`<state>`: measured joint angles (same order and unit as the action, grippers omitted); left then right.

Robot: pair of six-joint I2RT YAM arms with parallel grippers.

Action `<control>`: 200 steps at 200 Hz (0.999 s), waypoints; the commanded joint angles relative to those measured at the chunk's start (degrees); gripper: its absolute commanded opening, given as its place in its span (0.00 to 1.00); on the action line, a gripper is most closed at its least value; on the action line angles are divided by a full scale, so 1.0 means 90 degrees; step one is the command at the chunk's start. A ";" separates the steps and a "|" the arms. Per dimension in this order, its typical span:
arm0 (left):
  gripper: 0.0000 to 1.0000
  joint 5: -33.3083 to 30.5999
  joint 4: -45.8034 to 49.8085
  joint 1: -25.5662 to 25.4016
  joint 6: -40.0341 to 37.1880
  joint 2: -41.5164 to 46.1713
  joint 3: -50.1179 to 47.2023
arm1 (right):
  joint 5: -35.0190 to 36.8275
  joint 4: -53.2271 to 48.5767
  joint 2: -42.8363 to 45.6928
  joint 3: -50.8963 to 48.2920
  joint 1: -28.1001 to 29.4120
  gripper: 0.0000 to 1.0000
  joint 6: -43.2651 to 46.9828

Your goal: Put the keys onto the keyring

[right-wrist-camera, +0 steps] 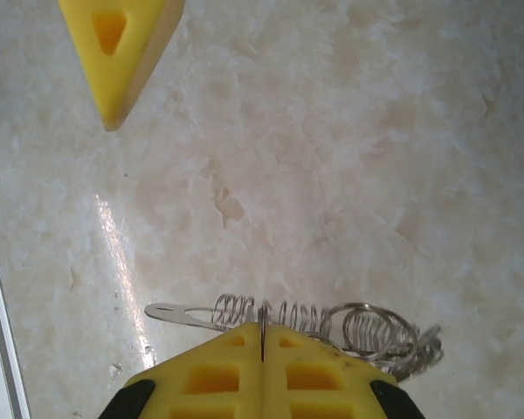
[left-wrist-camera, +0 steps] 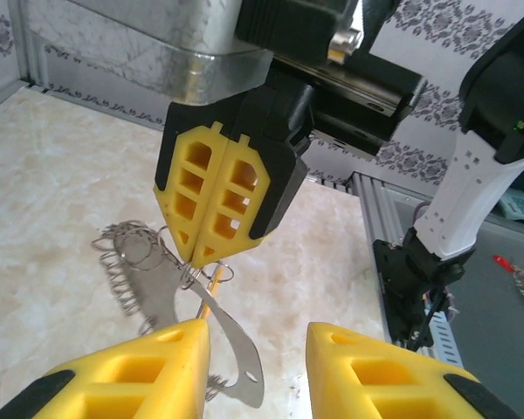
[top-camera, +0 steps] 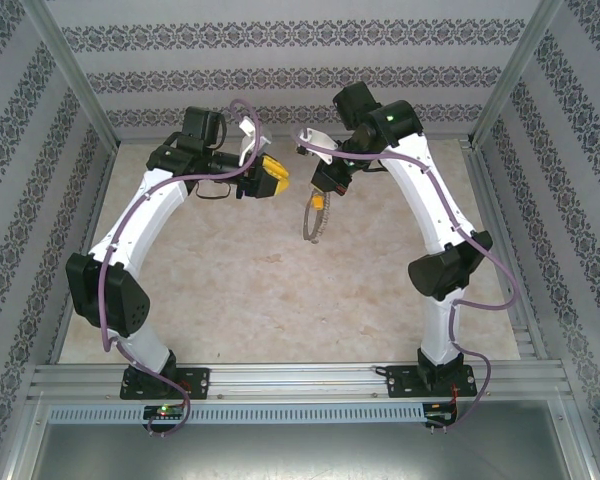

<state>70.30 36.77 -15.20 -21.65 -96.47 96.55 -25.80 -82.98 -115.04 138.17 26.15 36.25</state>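
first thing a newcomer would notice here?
The right gripper is shut on the keyring and holds it over the far middle of the table, with a coiled silvery wire fringing the ring. The left gripper faces it close by, open.

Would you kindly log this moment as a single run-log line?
right gripper: jaws shut on keyring, held above table | left gripper: jaws open, empty, facing it

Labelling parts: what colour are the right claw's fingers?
Yellow fingers, clearest in left wrist view.
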 commanded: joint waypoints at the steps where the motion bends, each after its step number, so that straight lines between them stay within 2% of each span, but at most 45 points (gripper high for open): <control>1: 0.33 0.0542 -0.0300 0.0060 0.0180 -0.0127 -0.0015 | -0.0280 -0.0060 0.0336 0.0207 0.0102 0.00 0.0149; 100: 0.28 0.0726 -0.0278 -0.0388 0.0171 -0.0885 0.0515 | -0.0491 0.0001 0.0444 0.0227 0.0152 0.00 0.0154; 200: 0.27 0.0793 -0.0212 -0.0519 0.0118 -0.1077 0.0687 | -0.0492 0.0082 0.0441 0.0209 0.0180 0.00 0.0132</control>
<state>75.48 35.16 -18.98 -20.16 -105.25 101.14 -28.29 -83.02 -113.27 138.28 27.16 36.45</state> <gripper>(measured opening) 0.271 0.049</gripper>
